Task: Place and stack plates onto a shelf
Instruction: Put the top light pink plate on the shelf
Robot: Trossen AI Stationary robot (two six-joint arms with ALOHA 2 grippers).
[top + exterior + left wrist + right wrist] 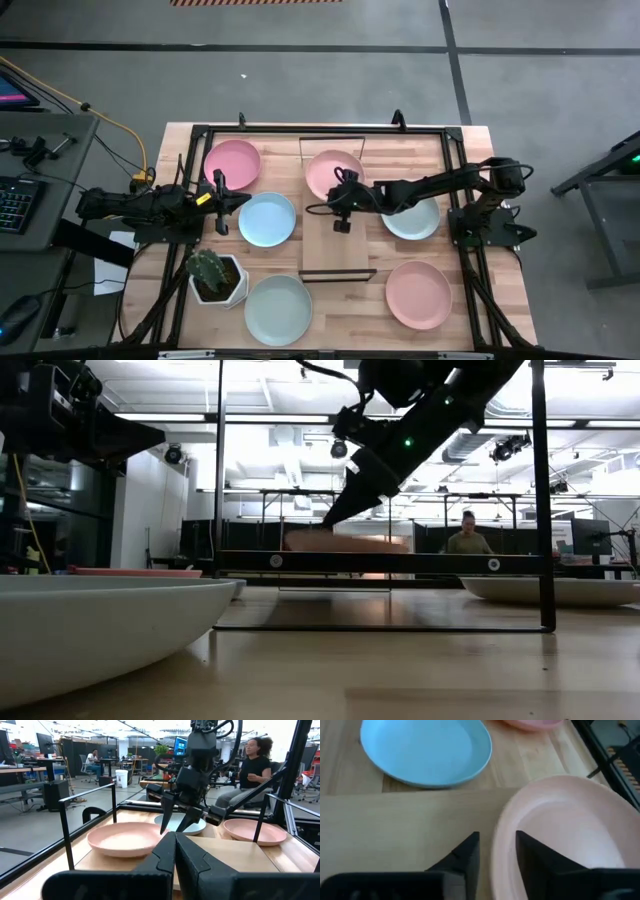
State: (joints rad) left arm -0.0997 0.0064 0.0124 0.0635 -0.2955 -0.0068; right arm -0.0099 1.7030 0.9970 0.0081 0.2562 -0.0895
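The shelf (338, 255) stands in the table's middle, a light board in a black frame. One pink plate (335, 172) rests tilted on its far half. My right gripper (342, 212) reaches in from the right and hovers open at that plate's near rim (496, 851). In the right wrist view one finger (532, 857) stands over the plate's inside and the other (469, 851) over the bare board (395, 820). My left gripper (218, 200) waits shut at the table's left, beside a light blue plate (267, 220). My right gripper stands open astride the pink plate's near rim (496, 851), pointing down and slanting from the table's right. Whether either finger touches the plate I cannot tell. The plate lies tilted on the shelf board.
Other plates lie on the tabletop: pink (232, 163) far left, pale mint (278, 308) near, another pale one (412, 218) under the right arm, pink (418, 294) near right. A cactus in a white pot (215, 275) stands near left. The shelf's near half is bare. People sit beyond the table.
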